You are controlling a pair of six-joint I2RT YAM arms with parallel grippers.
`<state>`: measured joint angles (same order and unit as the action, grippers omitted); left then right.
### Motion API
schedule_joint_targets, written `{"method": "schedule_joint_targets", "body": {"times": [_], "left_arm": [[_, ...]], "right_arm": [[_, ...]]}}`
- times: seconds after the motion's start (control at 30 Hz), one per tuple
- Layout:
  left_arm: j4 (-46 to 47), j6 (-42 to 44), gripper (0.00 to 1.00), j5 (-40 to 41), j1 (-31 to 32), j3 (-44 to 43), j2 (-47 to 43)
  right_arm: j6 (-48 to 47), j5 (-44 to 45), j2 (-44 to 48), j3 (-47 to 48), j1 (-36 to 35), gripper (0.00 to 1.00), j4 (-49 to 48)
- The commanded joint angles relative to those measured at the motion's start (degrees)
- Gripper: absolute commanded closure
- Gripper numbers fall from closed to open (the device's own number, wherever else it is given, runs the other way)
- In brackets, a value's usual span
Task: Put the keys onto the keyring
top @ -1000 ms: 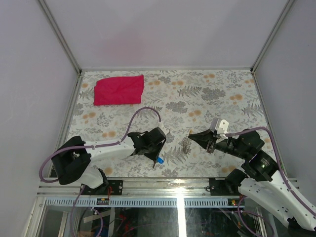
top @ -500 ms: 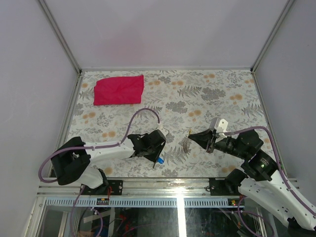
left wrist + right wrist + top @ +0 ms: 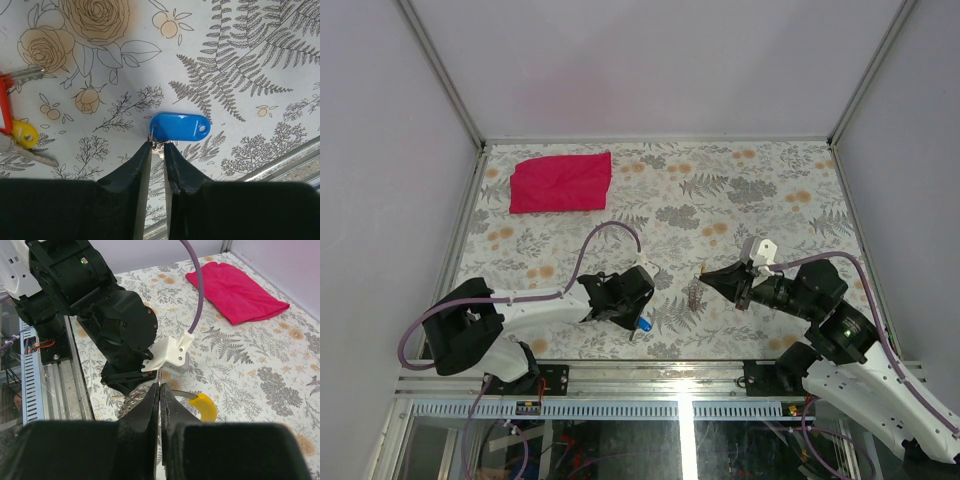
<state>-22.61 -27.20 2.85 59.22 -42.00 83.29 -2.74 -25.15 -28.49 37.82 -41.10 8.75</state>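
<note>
A blue key (image 3: 180, 127) lies flat on the flowered table, also visible as the blue key (image 3: 645, 325) near the front edge. My left gripper (image 3: 157, 145) is nearly closed, its tips around the small metal ring end of that key. A red key (image 3: 5, 105) and a yellow key (image 3: 22, 134) lie at the left edge of the left wrist view. My right gripper (image 3: 160, 390) is shut on a thin wire of the keyring (image 3: 132, 397), with a yellow key head (image 3: 205, 407) just beyond it. From above, the keyring (image 3: 695, 293) sits below the right gripper (image 3: 705, 275).
A red cloth (image 3: 561, 182) lies at the back left of the table. The metal rail of the table's front edge (image 3: 280, 160) runs close to the blue key. The left arm's wrist (image 3: 120, 325) looms right behind the keyring in the right wrist view.
The right gripper has hardly moved. The left gripper stays at the blue key with hardly any shift.
</note>
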Motion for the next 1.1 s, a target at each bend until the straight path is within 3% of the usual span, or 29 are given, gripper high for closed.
{"method": "schedule_joint_targets", "body": {"times": [0.0,0.13,0.33,0.47,0.83,1.07], "left_arm": [[3.46,-0.54,0.84,1.23,0.39,0.36,-0.8],[3.88,-0.48,0.85,1.37,0.35,0.17,-0.39],[3.8,-0.31,0.99,1.93,0.33,-0.24,0.22],[3.01,0.33,1.0,2.6,0.35,-0.79,-0.7],[2.45,14.19,1.0,-0.87,0.31,-3.74,-18.03],[3.18,22.0,1.0,-1.58,0.37,-7.24,-24.33]], "right_arm": [[1.05,-1.06,-0.07,0.19,-0.27,1.0,-3.63],[1.3,-1.13,0.02,-0.02,-0.27,1.0,-3.65],[1.46,-1.1,0.09,-0.36,-0.28,1.0,-3.69],[1.35,-0.51,0.4,-0.43,-0.25,1.0,-3.74],[2.7,2.12,-0.82,3.31,-0.29,1.0,-0.3],[1.84,-6.2,-3.04,6.44,-0.29,1.0,2.13]]}}
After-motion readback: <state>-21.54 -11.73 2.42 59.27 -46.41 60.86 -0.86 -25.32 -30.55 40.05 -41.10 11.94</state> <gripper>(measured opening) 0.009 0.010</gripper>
